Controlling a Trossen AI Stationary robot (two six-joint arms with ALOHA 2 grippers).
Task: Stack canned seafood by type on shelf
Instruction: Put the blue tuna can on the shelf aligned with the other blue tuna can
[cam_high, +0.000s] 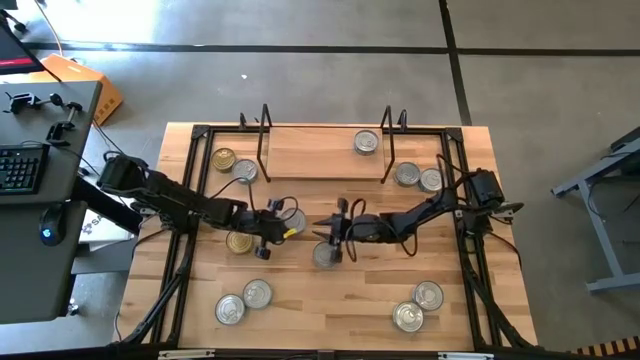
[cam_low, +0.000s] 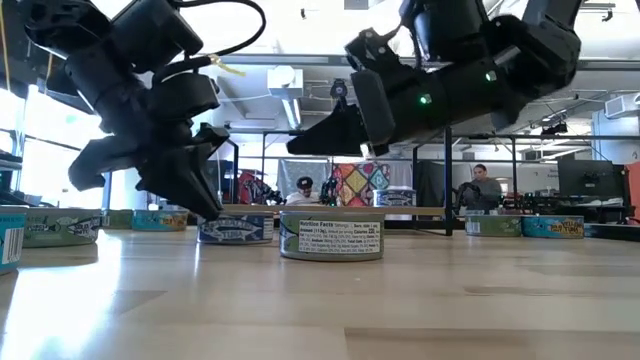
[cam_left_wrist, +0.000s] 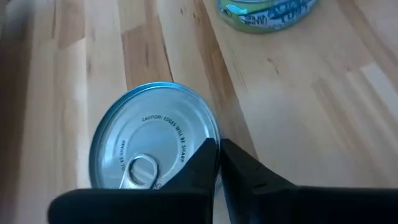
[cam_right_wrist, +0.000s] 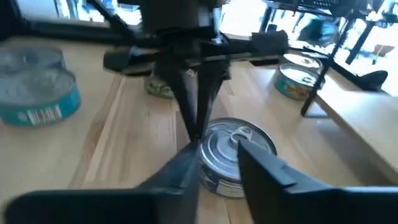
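The shelf (cam_high: 320, 155) stands at the table's far side, with one silver tin (cam_high: 367, 142) resting on its board. Other tins sit around the tabletop. My left gripper (cam_left_wrist: 217, 149) is shut and points down at the rim of a silver-lidded tin (cam_left_wrist: 152, 149), near the table's middle (cam_high: 290, 220). My right gripper (cam_right_wrist: 217, 149) is open and raised over the middle of the table (cam_high: 336, 232). In its wrist view, its fingers stand either side of a silver tin (cam_right_wrist: 233, 155) that lies below them. In the low view it hovers above a pale-labelled tin (cam_low: 330, 238). My left gripper's shut fingertips (cam_left_wrist: 211, 155) come from above, pointing down, at the tin's rim (cam_left_wrist: 208, 134). The tin sits flat on the table. I cannot tell whether the tips touch it.
A gold-lidded tin (cam_high: 240, 241) lies just near-side of my left gripper. One gold and one silver tin (cam_high: 233, 164) sit left of the shelf, and two silver ones (cam_high: 418, 177) sit right of it. Two pairs lie near the front edge (cam_high: 243, 300) (cam_high: 418, 306). Black frame rails run along both sides.
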